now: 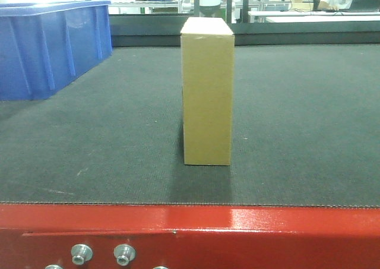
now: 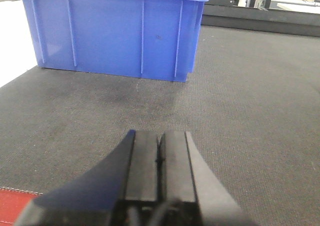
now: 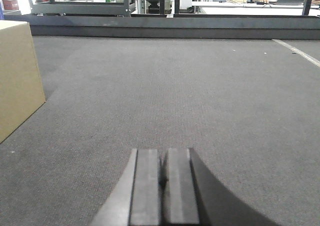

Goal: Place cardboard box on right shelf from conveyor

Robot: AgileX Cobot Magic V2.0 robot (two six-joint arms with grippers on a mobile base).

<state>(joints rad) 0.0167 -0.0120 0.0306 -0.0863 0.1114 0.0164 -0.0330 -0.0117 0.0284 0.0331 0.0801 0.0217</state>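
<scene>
The tan cardboard box [image 1: 206, 91] stands upright in the middle of the dark grey conveyor [image 1: 297, 132], its narrow end toward the front camera. The right wrist view catches its corner [image 3: 17, 76] at the far left edge. My right gripper [image 3: 163, 153] hovers low over the belt to the box's right, shut with nothing held. My left gripper [image 2: 160, 135] is also shut and empty, low over the belt near its red edge, facing a blue bin. Neither gripper appears in the front view. The right shelf is out of view.
A large blue plastic bin [image 1: 47, 46] [image 2: 115, 31] stands on the belt at the back left. The glossy red frame edge [image 1: 190, 236] with silver bolts runs along the near side. A dark rail [image 3: 175, 26] bounds the belt's far side, with benches and people beyond.
</scene>
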